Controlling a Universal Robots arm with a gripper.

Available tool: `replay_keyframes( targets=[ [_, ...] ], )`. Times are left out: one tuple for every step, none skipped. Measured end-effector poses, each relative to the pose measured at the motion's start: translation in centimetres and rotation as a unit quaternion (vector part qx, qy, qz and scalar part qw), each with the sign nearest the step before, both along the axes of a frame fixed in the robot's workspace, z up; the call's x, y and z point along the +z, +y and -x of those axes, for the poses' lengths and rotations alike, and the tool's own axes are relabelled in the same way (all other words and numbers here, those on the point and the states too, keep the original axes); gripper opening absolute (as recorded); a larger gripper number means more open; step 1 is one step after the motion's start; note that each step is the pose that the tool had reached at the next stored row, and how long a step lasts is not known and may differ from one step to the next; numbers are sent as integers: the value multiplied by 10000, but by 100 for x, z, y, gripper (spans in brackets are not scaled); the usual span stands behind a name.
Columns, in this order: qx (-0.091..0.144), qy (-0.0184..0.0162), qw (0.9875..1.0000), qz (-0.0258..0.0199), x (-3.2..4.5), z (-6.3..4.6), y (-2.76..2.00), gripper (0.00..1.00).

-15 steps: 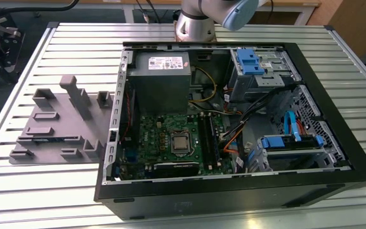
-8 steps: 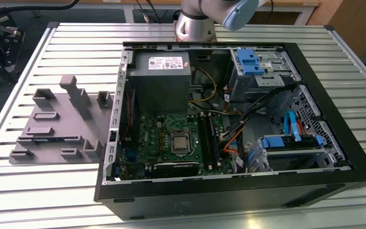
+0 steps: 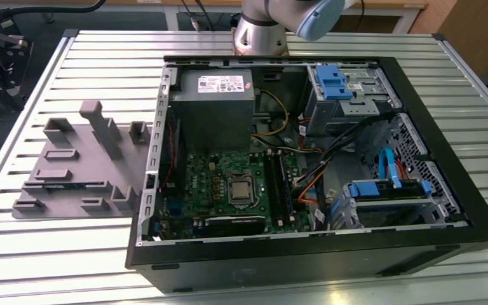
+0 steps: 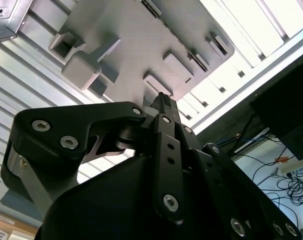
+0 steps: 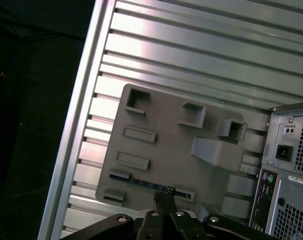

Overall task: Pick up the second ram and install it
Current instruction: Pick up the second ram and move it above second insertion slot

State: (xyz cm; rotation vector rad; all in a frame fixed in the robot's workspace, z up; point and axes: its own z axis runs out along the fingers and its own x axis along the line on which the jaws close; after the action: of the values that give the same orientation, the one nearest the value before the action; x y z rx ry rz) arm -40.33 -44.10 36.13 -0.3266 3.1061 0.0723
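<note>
The second ram [image 5: 136, 180] is a thin dark stick lying on edge in a long slot of the gray plastic tray [image 5: 161, 135]. In the exterior view the ram [image 3: 68, 185] shows as a dark line near the front of the tray [image 3: 70, 159], to the left of the open computer case [image 3: 312, 159]. My gripper [image 5: 164, 196] hangs well above the tray, roughly over the ram's slot. Its fingers are pressed together with nothing between them. In the second wrist view the shut gripper [image 4: 161, 100] points at the tray [image 4: 141, 45].
Several upright blocks [image 3: 108, 130] rise from the tray. Inside the case, the motherboard [image 3: 227, 187] has long memory slots [image 3: 276, 184] beside the processor socket. Drive cages with blue clips [image 3: 337, 82] and loose cables [image 3: 329, 159] fill the exterior view's right side. The table is slatted metal [image 3: 58, 254].
</note>
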Motion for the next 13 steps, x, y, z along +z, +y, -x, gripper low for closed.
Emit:
replay_keyframes(
  targets=[
    [15,0,10000,0,0,0,0,11],
    [32,0,10000,0,0,0,0,11],
    [49,0,10000,0,0,0,0,11],
    [65,0,10000,0,0,0,0,11],
    [82,0,10000,0,0,0,0,11],
    [99,0,10000,0,0,0,0,11],
    [115,0,9999,0,0,0,0,11],
    [132,0,9999,0,0,0,0,11],
    [148,0,9999,0,0,0,0,11],
    [164,0,9999,0,0,0,0,11],
    [183,0,9998,0,0,0,0,11],
    [202,0,9998,0,0,0,0,11],
    [221,0,9998,0,0,0,0,11]
  ],
)
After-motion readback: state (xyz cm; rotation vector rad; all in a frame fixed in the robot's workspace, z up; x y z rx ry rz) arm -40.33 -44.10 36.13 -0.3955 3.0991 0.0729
